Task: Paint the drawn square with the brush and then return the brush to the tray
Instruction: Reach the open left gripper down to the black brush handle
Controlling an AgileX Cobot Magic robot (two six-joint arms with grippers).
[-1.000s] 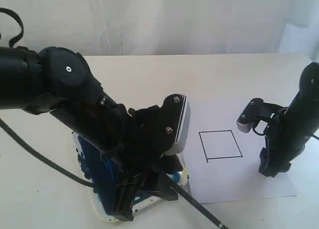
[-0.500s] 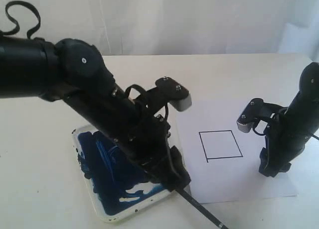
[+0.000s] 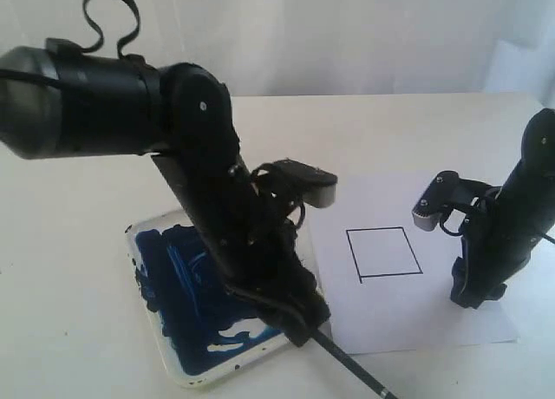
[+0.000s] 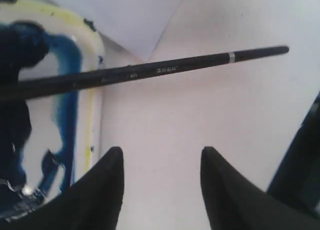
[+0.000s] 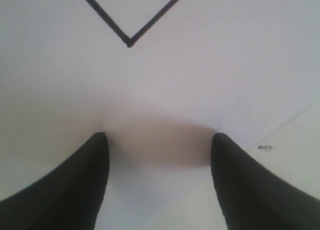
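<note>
Left wrist view: the left hand (image 4: 160, 155) is seen half open and empty above the white counter (image 4: 235, 120). The long thin black-handled paintbrush (image 4: 150, 70) lies just beyond it, across the yellowish rim of the shallow white tray (image 4: 93, 120). The thin black drawn square (image 3: 383, 253) on the white paper sheet (image 3: 408, 317) is blank; the right hand (image 5: 157, 140), spread and empty, is held low over the sheet beside it. For the pickup judged to be in hand, the left hand should be set astride the handle just outside the rim and closed squarely, so the paintbrush is not rolled.
</note>
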